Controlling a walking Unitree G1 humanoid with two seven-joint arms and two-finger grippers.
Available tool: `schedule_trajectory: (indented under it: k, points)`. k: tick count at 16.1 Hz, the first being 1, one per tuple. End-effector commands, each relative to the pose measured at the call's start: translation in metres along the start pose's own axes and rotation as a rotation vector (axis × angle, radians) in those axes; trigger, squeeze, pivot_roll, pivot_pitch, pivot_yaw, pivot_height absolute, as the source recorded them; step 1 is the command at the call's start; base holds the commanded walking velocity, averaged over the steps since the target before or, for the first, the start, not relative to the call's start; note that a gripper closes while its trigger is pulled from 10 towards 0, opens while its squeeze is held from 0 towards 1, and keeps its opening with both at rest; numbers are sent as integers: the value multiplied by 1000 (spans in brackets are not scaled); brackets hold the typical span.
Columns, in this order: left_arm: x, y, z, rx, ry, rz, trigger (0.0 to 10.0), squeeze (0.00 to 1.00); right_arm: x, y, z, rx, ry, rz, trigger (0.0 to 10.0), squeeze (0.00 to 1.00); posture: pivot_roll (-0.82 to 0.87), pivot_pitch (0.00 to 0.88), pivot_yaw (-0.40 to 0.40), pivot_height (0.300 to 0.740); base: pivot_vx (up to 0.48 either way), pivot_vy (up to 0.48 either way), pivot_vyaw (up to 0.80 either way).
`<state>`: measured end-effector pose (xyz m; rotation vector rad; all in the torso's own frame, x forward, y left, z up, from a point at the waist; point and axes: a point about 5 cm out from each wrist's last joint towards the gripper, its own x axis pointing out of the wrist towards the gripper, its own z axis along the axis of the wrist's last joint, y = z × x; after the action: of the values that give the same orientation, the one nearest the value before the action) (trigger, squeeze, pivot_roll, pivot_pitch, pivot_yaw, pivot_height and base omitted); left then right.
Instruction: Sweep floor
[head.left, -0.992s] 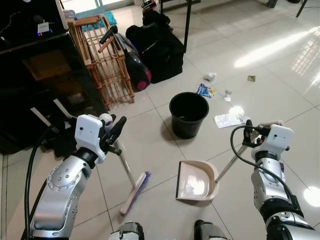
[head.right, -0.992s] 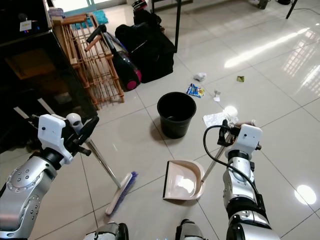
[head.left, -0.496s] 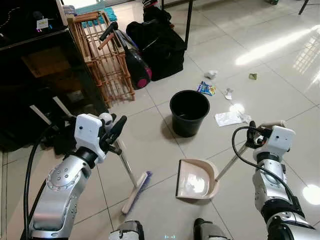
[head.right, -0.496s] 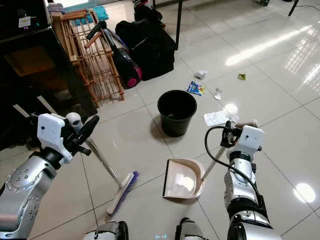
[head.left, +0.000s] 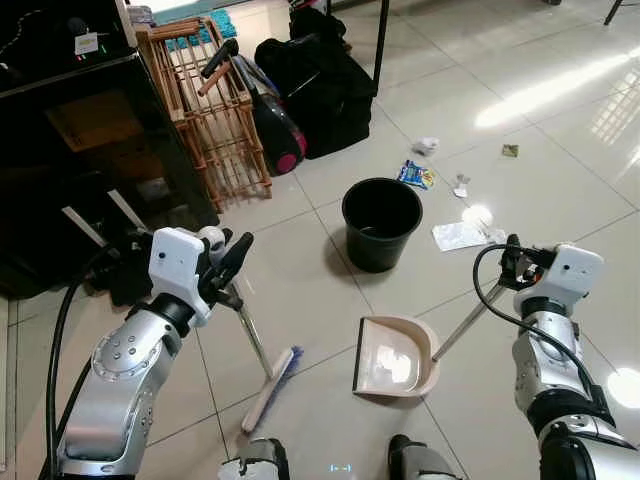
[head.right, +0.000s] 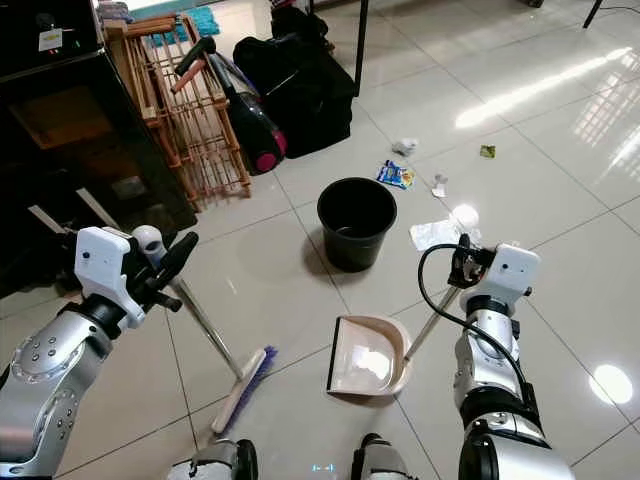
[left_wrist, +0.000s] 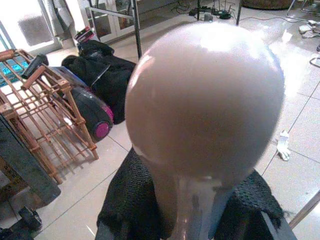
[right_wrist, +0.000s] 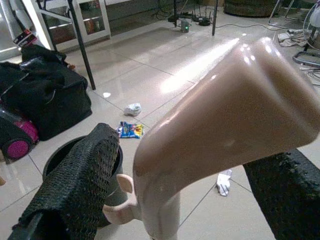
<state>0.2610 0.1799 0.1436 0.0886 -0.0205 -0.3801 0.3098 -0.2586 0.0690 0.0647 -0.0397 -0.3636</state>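
— Glossy white floor tiles run under a two-handed job; what is each arm doing?

— The left gripper has its black fingers clamped on the silver pole of the pale, purple-bristled broom, whose head rests on the tiles near the robot's feet, left of centre. The right gripper is open round the beige grip atop the metal shaft of the beige plastic dustpan, which sits flat on the floor just right of the broom head.

— And the rubbish?

— Farther off, right of the round black plastic bucket, lie a crumpled white tissue, a blue snack wrapper, a flat white paper sheet and a small green scrap. The bucket stands upright just beyond the dustpan.

— What lines the far left?

— A tilted wooden slatted rack, a black-and-magenta vacuum cleaner and a black duffel bag, beside a dark cabinet
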Motion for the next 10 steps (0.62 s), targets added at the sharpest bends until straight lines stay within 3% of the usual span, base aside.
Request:
schedule_trajectory:
  k: [1,10]
  points:
    - [-3,2,7,15,-25,-6,10000,0,0,-5,-3,4,29,-13,10000,0,132,219,66,740,0,0,0]
    - [-7,2,7,15,-21,-4,10000,0,1,-9,-6,-20,69,14,10000,0,137,228,66,740,0,0,0]
